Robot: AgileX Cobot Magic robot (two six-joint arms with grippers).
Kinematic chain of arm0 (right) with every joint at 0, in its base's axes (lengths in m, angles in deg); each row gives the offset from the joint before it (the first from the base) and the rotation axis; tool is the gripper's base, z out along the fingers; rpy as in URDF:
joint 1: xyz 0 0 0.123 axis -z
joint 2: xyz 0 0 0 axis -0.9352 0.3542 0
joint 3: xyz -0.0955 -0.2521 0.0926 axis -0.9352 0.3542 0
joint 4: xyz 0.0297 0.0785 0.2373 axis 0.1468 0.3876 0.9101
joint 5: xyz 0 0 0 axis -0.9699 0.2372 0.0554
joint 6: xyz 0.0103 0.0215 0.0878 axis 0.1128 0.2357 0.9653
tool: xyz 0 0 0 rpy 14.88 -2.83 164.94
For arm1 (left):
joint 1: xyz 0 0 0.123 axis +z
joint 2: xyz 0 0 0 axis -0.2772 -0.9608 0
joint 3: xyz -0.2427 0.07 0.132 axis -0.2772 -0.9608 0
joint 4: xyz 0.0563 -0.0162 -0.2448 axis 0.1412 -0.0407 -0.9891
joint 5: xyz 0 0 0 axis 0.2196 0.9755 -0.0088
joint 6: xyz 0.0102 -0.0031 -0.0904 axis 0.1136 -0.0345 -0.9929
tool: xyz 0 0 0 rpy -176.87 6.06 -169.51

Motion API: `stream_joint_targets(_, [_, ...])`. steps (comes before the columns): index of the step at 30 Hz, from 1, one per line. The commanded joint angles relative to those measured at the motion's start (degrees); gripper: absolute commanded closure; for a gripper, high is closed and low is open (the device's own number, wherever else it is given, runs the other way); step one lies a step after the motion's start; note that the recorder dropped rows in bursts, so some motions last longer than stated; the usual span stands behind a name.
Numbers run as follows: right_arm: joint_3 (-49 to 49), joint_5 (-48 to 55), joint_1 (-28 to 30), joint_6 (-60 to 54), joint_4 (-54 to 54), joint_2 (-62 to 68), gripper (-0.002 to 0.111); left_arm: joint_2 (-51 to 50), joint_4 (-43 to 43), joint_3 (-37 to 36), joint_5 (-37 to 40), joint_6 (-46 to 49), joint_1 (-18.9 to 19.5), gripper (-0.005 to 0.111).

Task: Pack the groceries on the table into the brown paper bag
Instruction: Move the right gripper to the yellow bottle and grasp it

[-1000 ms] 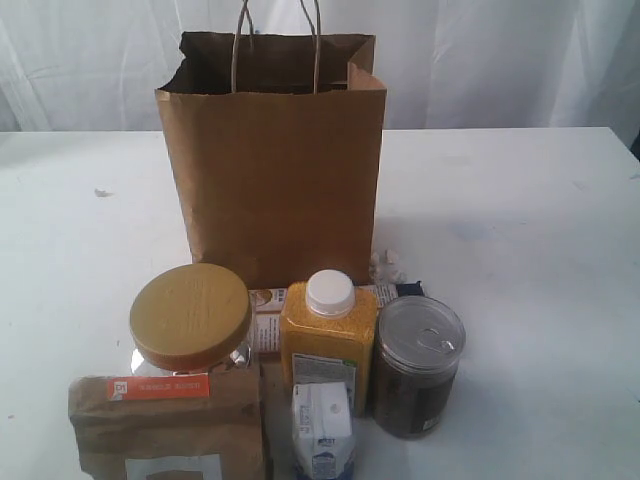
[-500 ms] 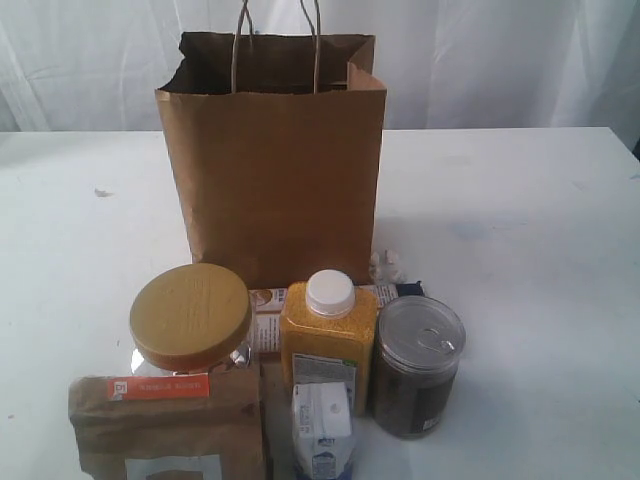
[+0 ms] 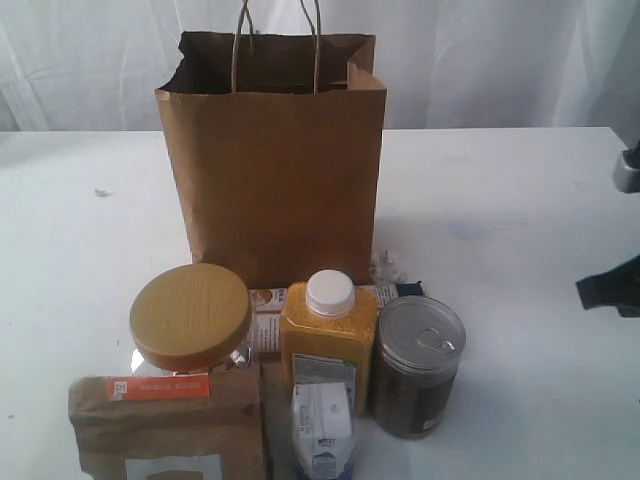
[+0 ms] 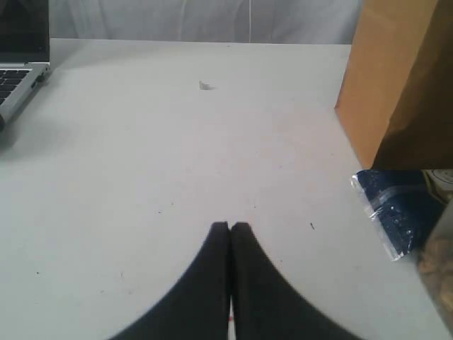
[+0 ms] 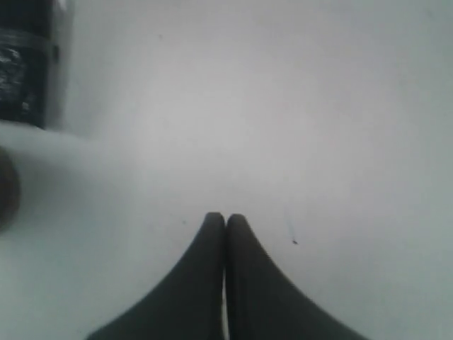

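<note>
Farthest out in front of the brown paper bag (image 3: 272,180), the brown paper pouch (image 3: 165,425) and the small white carton (image 3: 322,432) are standing side by side on the white desk (image 3: 520,200); one row closer to the bag, the clear jar (image 3: 190,320) with its mustard-yellow lid, the yellow-filled bottle (image 3: 328,340) and the dark pull-tab can (image 3: 418,365) are standing upright in a line; the long navy-orange packet (image 3: 266,322) is lying flat just beside the bag's base, mostly hidden behind the bottle; a small white crumpled scrap (image 3: 387,265) is lying near the bag's foot; the bag itself is standing upright and open, handles up, behind all the groceries; the left pincer (image 4: 230,227) is pointing over bare desk with its fingers pressed together and gripping nothing, the bag's corner ahead of it; the right pincer (image 5: 225,218) is likewise fully closed and empty over bare desk; beyond the bag's side, a laptop (image 4: 21,64) is sitting at the desk's far edge
</note>
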Motion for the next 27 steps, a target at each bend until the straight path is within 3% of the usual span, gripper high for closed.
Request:
stream_joint_targets(1, [-2.9,0.4,-2.5,-11.5,10.9,3.4,0.108,0.3,-0.3,-0.1,0.0,0.0,-0.1,0.107])
stream_joint_targets(6, [-4.2,-1.0,-5.1,-20.1,21.1,3.6,0.108,0.3,-0.3,-0.1,0.0,0.0,-0.1,0.107])
stream_joint_targets(14, [-5.4,1.6,-9.4,-29.4,26.2,3.1,0.105,0.3,-0.3,-0.1,0.0,0.0,-0.1,0.107])
stream_joint_targets(18, [-5.4,3.2,-13.7,-37.1,28.2,3.1,0.086,0.3,-0.3,-0.1,0.0,0.0,-0.1,0.107])
stream_joint_targets(21, [-5.4,3.2,-16.0,-37.9,28.0,3.1,0.064,0.3,-0.3,-0.1,0.0,0.0,-0.1,0.107])
stream_joint_targets(22, [-5.4,2.3,-16.7,-37.9,28.0,3.1,0.049,0.3,-0.3,-0.1,0.0,0.0,-0.1,0.107])
stream_joint_targets(24, [-5.5,-0.3,-16.7,-37.9,28.2,3.1,0.036,0.3,-0.3,-0.1,0.0,0.0,-0.1,0.107])
stream_joint_targets(27, [-8.1,1.6,-16.7,-37.9,29.3,3.2,0.035,0.3,-0.3,-0.1,0.0,0.0,-0.1,0.107])
